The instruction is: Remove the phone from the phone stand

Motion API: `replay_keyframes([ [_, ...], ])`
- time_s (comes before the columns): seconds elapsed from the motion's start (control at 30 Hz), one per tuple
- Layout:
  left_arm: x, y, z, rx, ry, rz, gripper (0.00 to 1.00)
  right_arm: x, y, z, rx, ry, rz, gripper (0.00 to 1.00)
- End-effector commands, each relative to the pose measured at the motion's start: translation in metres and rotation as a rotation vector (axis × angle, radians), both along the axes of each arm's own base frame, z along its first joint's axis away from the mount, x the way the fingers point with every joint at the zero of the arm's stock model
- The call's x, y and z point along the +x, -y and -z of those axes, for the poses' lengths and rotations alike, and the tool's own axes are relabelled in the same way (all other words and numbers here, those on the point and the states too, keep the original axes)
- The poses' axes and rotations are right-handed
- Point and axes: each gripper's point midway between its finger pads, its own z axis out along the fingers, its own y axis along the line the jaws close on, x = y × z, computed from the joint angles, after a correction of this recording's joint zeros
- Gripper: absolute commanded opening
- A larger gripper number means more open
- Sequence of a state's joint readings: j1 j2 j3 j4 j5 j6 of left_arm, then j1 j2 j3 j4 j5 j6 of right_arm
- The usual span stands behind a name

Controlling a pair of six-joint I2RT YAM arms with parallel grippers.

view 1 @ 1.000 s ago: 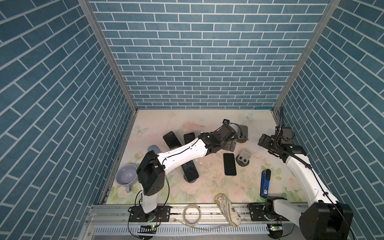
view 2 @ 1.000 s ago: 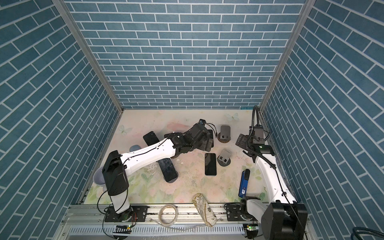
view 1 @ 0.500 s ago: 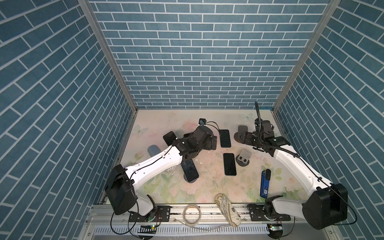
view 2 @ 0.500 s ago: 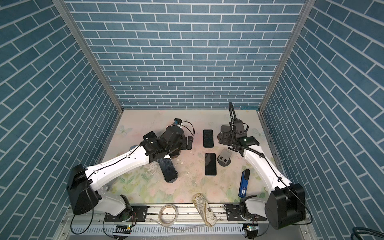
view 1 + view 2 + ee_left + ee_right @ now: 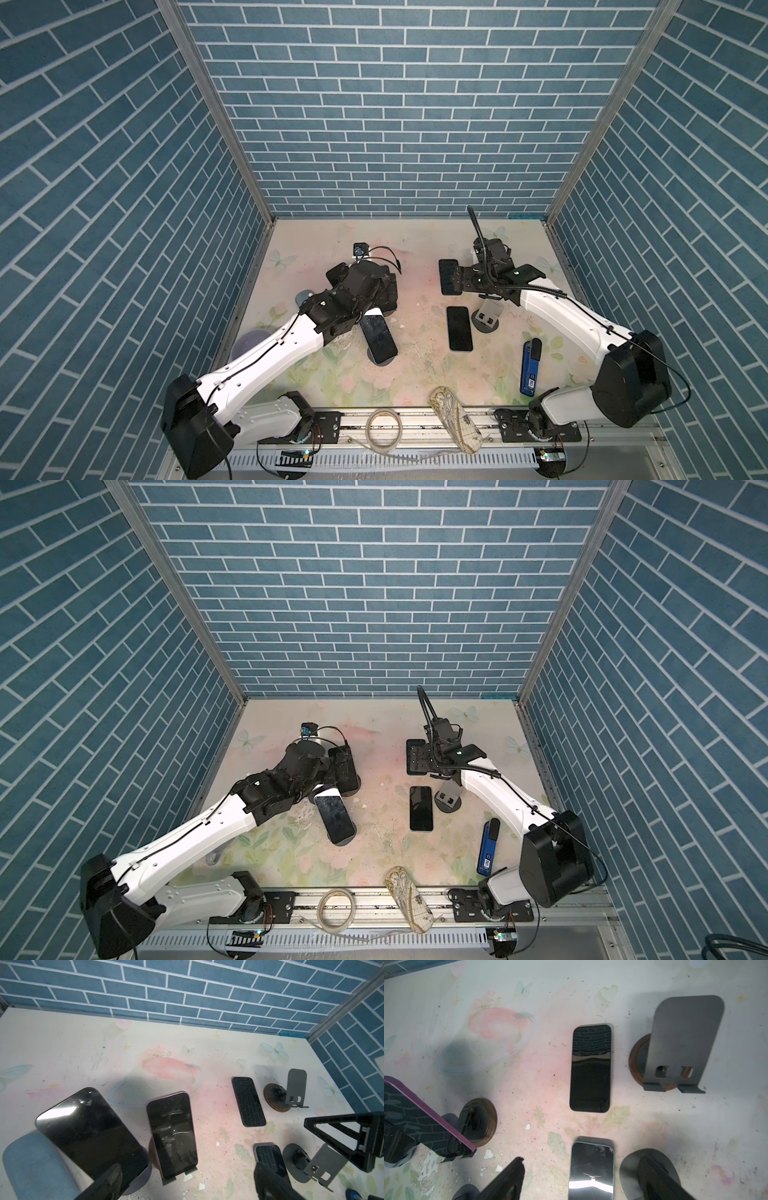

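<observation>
Three phones lean on phone stands at the left. In the left wrist view the purple-edged phone [image 5: 172, 1134] rests on a wood-based stand [image 5: 152, 1153], and a bigger dark phone [image 5: 91, 1132] stands beside it. A third phone [image 5: 378, 332] leans on its stand nearer the front. My left gripper [image 5: 187, 1185] is open, just short of the purple-edged phone and touching nothing; in both top views it [image 5: 387, 286] [image 5: 343, 766] hangs over that phone. My right gripper [image 5: 581, 1180] is open and empty above a flat phone [image 5: 591, 1169], and in a top view it [image 5: 452, 279] covers another one.
Two phones lie flat on the table [image 5: 415, 361]: one at the back [image 5: 248, 1101], one nearer [image 5: 459, 328]. Two empty stands [image 5: 295, 1091] [image 5: 488, 316] sit to their right. A blue device [image 5: 530, 365], a grey-blue round object [image 5: 31, 1167] and a patterned pouch [image 5: 455, 419] are also there.
My left arm has drawn back leftward from the back right stand to the purple-edged phone. A flat phone now shows where it was. My right arm swung in from the right wall.
</observation>
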State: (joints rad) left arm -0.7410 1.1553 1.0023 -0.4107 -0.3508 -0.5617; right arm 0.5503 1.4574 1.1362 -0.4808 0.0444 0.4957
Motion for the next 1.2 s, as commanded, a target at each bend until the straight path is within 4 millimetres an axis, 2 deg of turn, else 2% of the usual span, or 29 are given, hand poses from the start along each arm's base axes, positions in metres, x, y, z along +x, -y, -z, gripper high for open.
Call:
replay_keyframes([
  [0.0, -0.005, -0.026, 0.010, 0.039, -0.026, -0.062, 1.00, 0.012, -0.028, -0.022, 0.045, 0.042, -0.016, 0.87],
  [0.3, -0.012, -0.076, 0.014, 0.019, -0.020, -0.175, 1.00, 0.022, -0.089, -0.024, -0.002, 0.043, -0.127, 0.87],
  [0.7, -0.011, -0.119, 0.014, 0.017, 0.002, -0.286, 1.00, 0.029, -0.166, -0.026, -0.023, 0.067, -0.256, 0.86],
  [0.9, -0.008, -0.130, 0.016, 0.023, 0.014, -0.312, 1.00, 0.027, -0.194, -0.022, -0.032, 0.086, -0.294, 0.87],
  [1.17, -0.004, -0.134, 0.018, 0.043, 0.021, -0.309, 1.00, 0.019, -0.226, -0.015, -0.040, 0.101, -0.342, 0.87],
])
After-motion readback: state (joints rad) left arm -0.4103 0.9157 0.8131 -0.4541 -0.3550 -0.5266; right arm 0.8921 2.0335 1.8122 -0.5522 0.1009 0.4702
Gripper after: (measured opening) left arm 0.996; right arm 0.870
